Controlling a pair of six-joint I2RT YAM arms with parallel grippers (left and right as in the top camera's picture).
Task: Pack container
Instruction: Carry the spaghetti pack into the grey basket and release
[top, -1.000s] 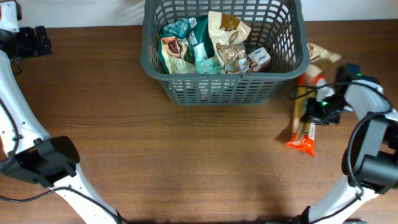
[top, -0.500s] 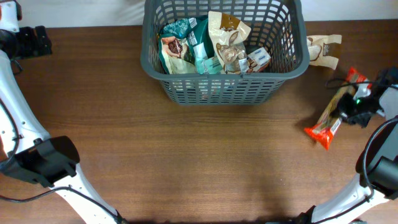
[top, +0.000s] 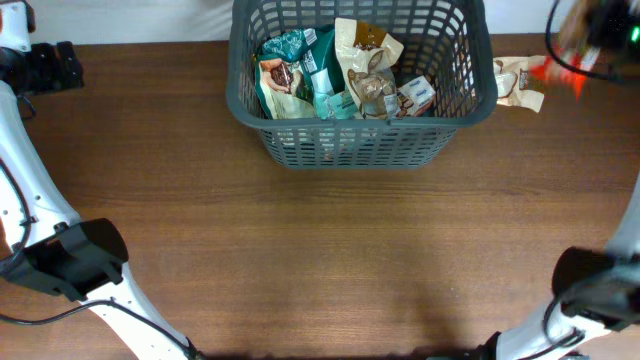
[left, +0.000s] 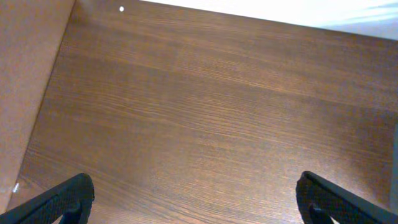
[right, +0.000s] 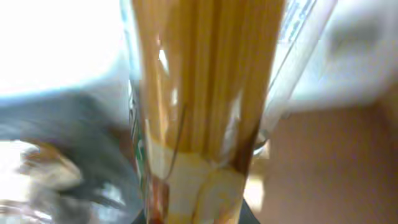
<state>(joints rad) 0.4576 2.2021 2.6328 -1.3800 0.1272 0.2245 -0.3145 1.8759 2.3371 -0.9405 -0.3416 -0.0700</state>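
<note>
Overhead, right arm stretched from its base at the near right corner up to the far right edge of the view. Right gripper (top: 588, 28) there only as a dark smear, clamped nearly closed on a long spaghetti packet (top: 556, 68), the packet's red-orange end trailing left and downward in the frame, lifted off the table (top: 350, 250). Close up from the right wrist, the same spaghetti packet (right: 205, 93) filling the middle of the picture: pale yellow strands upright under glossy clear wrap, with a blurred grey mass low on the left behind it, too soft to name with certainty. Container (top: 240, 95) at the far middle of the table, upright, to the left of the lifted packet and apart from it, already stocked with several food packets (top: 340, 70) in teal, brown and cream, standing or leaning against one another. Just beside its right wall, flat on the wood, one small beige packet (top: 520, 82). Left arm folded along the left edge, elbow near the front, left gripper (top: 50, 65) parked at the far left corner, well apart from the container. From the left wrist, left gripper (left: 194, 190) spread wide, black fingers (left: 71, 199) at the bottom corners with nothing between them, bare brown wood beneath.
</note>
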